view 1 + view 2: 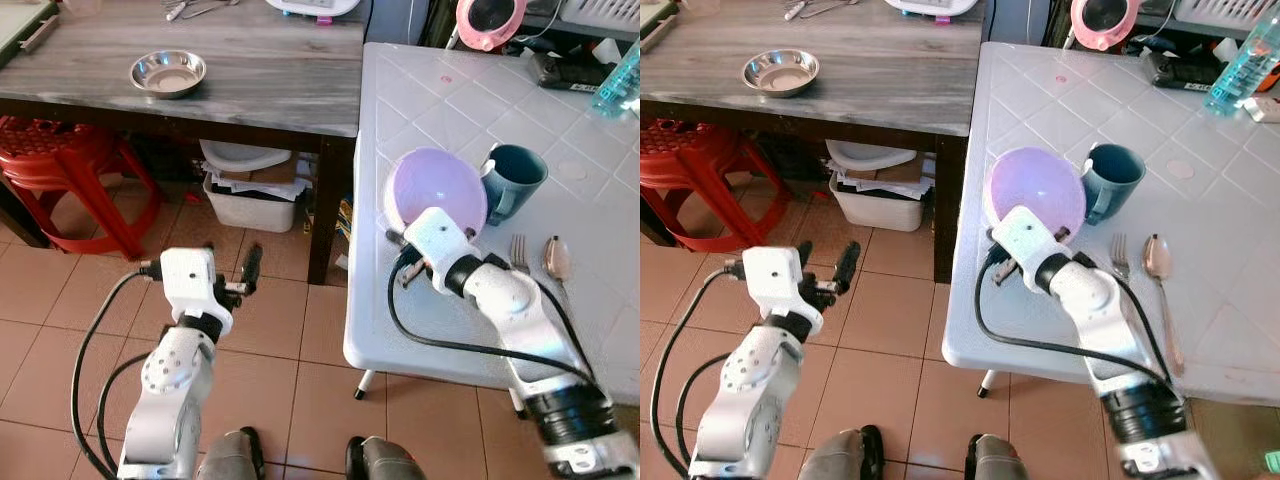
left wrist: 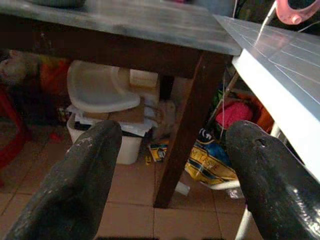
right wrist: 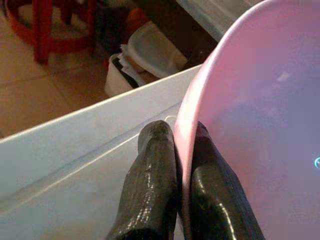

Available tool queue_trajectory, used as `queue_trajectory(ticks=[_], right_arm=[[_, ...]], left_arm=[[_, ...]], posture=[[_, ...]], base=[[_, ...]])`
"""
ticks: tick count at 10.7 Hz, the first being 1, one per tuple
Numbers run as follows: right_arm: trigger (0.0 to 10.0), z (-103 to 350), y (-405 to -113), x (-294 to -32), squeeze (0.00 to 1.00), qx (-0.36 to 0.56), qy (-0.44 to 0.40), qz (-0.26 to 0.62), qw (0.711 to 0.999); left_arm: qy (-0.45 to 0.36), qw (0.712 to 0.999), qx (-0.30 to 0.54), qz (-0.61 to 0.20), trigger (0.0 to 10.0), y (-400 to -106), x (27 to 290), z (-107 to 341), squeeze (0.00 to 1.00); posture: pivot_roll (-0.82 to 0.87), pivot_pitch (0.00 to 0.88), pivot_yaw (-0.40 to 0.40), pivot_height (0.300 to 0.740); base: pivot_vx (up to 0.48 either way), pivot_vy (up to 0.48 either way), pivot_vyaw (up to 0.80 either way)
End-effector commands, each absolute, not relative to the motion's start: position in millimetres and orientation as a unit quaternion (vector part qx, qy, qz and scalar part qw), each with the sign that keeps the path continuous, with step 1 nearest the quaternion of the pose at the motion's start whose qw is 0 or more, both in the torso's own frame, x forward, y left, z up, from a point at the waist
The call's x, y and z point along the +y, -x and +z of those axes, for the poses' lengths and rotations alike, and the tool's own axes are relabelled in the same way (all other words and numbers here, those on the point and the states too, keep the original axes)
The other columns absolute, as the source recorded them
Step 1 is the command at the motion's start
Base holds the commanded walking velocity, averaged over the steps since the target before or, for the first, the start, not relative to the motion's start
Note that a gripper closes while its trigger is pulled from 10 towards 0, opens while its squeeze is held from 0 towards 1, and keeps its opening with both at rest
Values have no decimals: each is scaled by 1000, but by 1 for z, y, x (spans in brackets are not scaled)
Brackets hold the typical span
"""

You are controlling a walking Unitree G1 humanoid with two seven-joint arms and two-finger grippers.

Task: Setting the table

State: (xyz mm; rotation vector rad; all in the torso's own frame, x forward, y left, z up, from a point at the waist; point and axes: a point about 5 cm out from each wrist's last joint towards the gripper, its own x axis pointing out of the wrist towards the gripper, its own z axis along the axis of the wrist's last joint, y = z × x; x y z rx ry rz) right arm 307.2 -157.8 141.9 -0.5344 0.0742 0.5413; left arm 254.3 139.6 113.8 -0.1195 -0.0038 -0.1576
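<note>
Right pincer (image 3: 176,165) pinching the rim of the pale purple bowl (image 1: 438,190), one finger inside and one outside, with the bowl tilted on edge near the front left corner of the white desk (image 1: 400,330), centre right of the frame. Dark teal mug (image 1: 515,178) just beside the bowl, on its right. Fork (image 1: 519,252) and spoon (image 1: 557,260) lying side by side, lower right of the mug. Left pincer (image 2: 170,170) spread wide, holding nothing, above the tiled floor (image 1: 290,380) at lower left. Steel bowl (image 1: 168,72) on the grey wooden desk (image 1: 270,80), upper left. Red stool (image 1: 60,170) at left edge.
</note>
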Motion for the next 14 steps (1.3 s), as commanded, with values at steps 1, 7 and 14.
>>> queue_trajectory(ticks=[1, 7, 14], right_arm=[[0, 146, -305, -157, 0, 11, 240, 250, 938], [10000, 151, -290, -141, 0, -57, 166, 200, 964], [10000, 160, -289, -131, 0, -101, 139, 178, 969]], left_arm=[[49, 997, 1, -64, 10000, -253, 145, 112, 0], [44, 998, -16, -43, 10000, -257, 144, 115, 0], [35, 998, -28, -38, 10000, -262, 141, 118, 0]], posture=[[-30, 182, -23, 740], [-26, 184, -30, 740], [-27, 178, -22, 740]], base=[[0, 480, 0], [0, 474, 0], [270, 328, 0]])
